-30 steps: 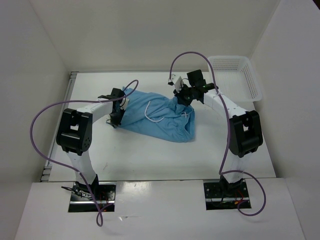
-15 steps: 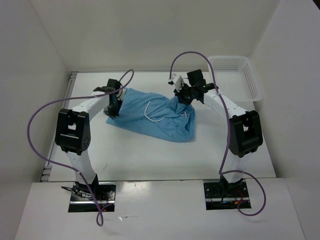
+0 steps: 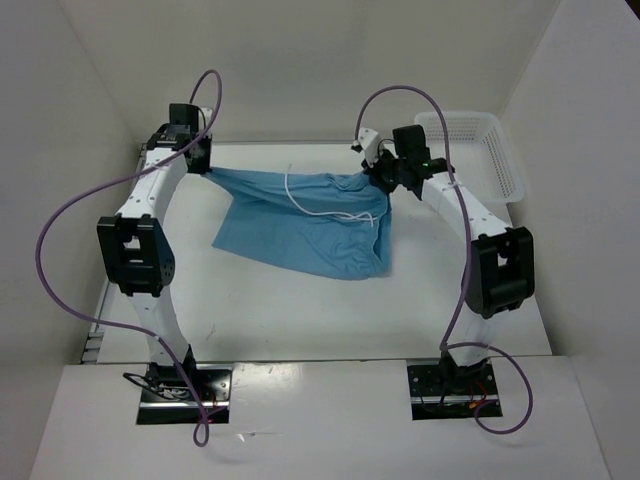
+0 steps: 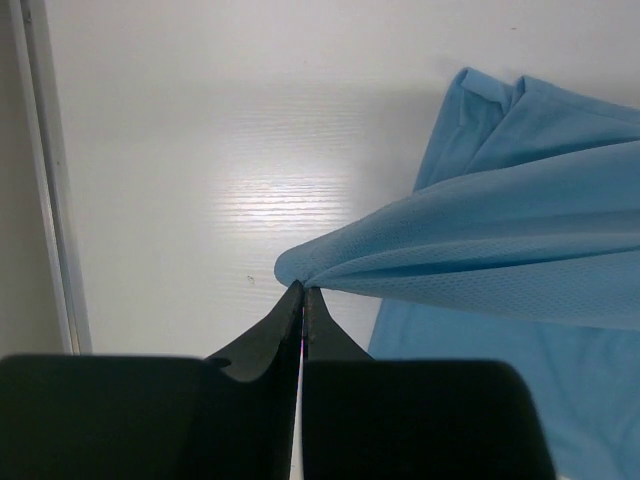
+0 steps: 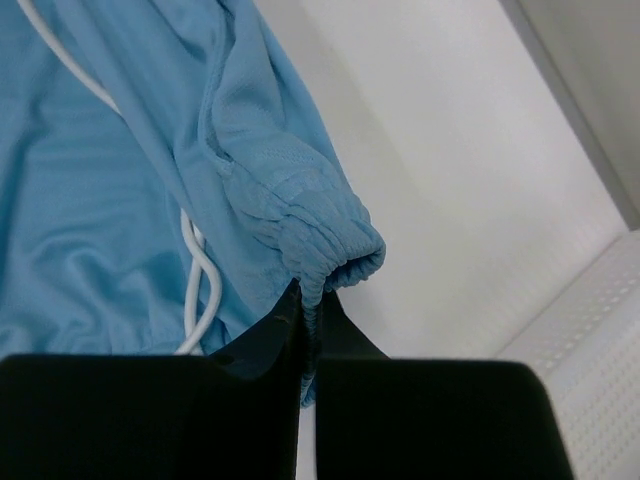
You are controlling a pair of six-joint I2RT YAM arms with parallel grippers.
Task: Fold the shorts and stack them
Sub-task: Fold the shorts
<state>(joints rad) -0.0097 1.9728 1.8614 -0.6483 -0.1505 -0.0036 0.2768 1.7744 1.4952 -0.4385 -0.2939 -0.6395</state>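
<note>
The light blue shorts (image 3: 300, 225) hang stretched between both grippers over the back of the table, their lower part resting on the surface. The white drawstring (image 3: 310, 205) dangles across them. My left gripper (image 3: 203, 166) is shut on a corner of the shorts at the far left; the left wrist view shows its tips (image 4: 303, 292) pinching the fabric (image 4: 480, 240). My right gripper (image 3: 378, 178) is shut on the gathered waistband (image 5: 320, 245) at the right, with the drawstring (image 5: 195, 270) beside it.
A white mesh basket (image 3: 475, 150) stands at the back right, also at the corner of the right wrist view (image 5: 590, 350). White walls enclose the table on three sides. A metal strip (image 4: 45, 180) runs along the left table edge.
Both grippers have risen and moved apart. The left went far back and left with its corner, pulling the shorts taut and spread wide; the right shifted slightly back.
</note>
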